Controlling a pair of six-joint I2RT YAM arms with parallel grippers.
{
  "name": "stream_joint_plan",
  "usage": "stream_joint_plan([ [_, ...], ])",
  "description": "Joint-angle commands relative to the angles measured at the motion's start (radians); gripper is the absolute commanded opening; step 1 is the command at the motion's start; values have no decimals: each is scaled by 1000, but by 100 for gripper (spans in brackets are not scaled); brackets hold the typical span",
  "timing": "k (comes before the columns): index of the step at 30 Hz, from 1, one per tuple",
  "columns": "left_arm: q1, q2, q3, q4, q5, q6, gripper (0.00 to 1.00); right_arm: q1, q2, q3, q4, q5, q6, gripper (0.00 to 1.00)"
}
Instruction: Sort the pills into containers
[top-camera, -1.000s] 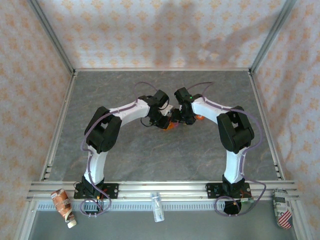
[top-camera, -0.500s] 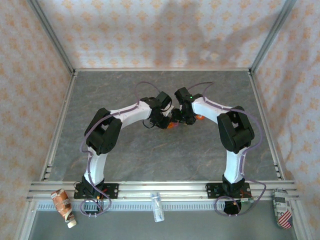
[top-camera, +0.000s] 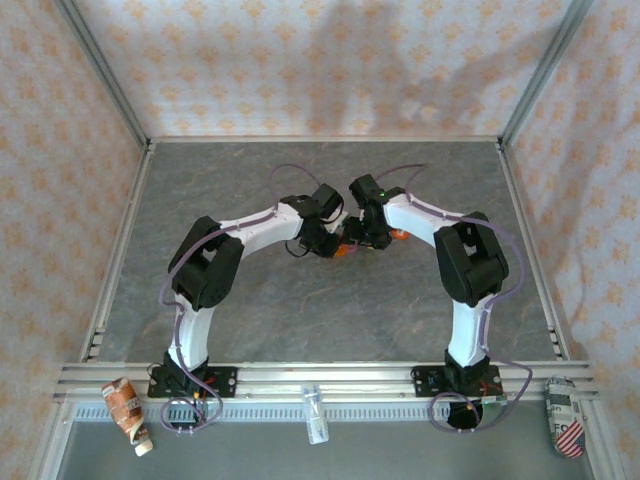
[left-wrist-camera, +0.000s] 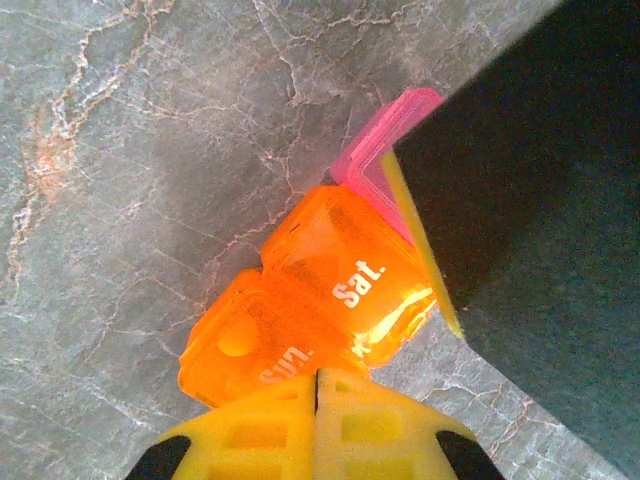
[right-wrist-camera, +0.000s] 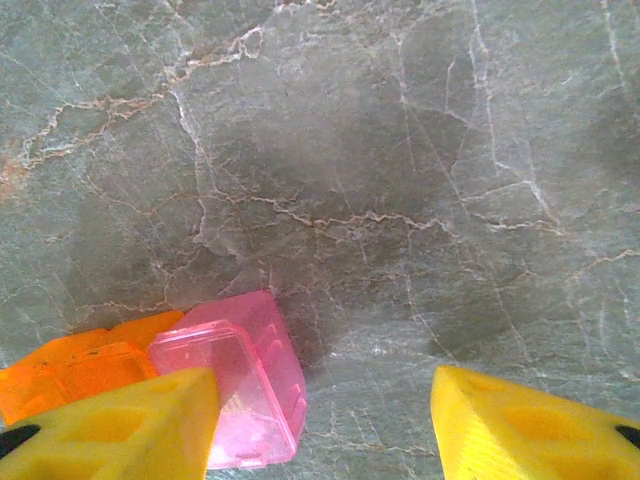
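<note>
Little has changed in the last sec. The L arm's elbow has eased back a touch toward the near edge and its wrist has crept a hair toward the R arm. For the last half sec the R arm sat dead still, the L still creeping slightly. The containers (left-wrist-camera: 330, 300) haven't budged that I can see. They're mid-bench (right-wrist-camera: 400, 150), in the gap where the two wrists meet. I'd read that as setting-up done: box braced, no sorting yet, next job prob. getting a lid open.

L gripper (left-wrist-camera: 318, 402): shut tight, nothing btwn the fingers, tips butted against the orange end marked "Sun.". More a stop than a hold.

R gripper (right-wrist-camera: 320, 385): part open, holding nothing. One finger (right-wrist-camera: 120, 425) sits just beside the pink compartment (right-wrist-camera: 240, 380), prob. touching. The other is well apart, over bare bench.

Axis: the box lies flat, lettering up. Its long axis runs from the L gripper's tips off toward the R gripper: "Sun.", then "Sat.", both orange, then the pink end farthest from those tips. So it points arm-to-arm, roughly across the bench, not front-to-back. Lids shut or cracked, can't tell. A roundish blob shows thru the "Sun." lid; pill or not, can't say.
</note>
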Motion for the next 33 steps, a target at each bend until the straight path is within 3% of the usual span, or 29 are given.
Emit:
stream_joint_plan([
  [1,-12,118,-38,-69,-115,65,0,-15,51,-6,-12,52,18,58],
  [12,30,129,64,-128,-118,104,0,-28,22,-54,38,-28,48,45],
  [23,32,141,60,-112,-124,110,0,-27,3,-59,52,-54,74,44],
  [33,69,16,101,-44,27,49,0,-27,-3,-33,38,-48,84,45],
])
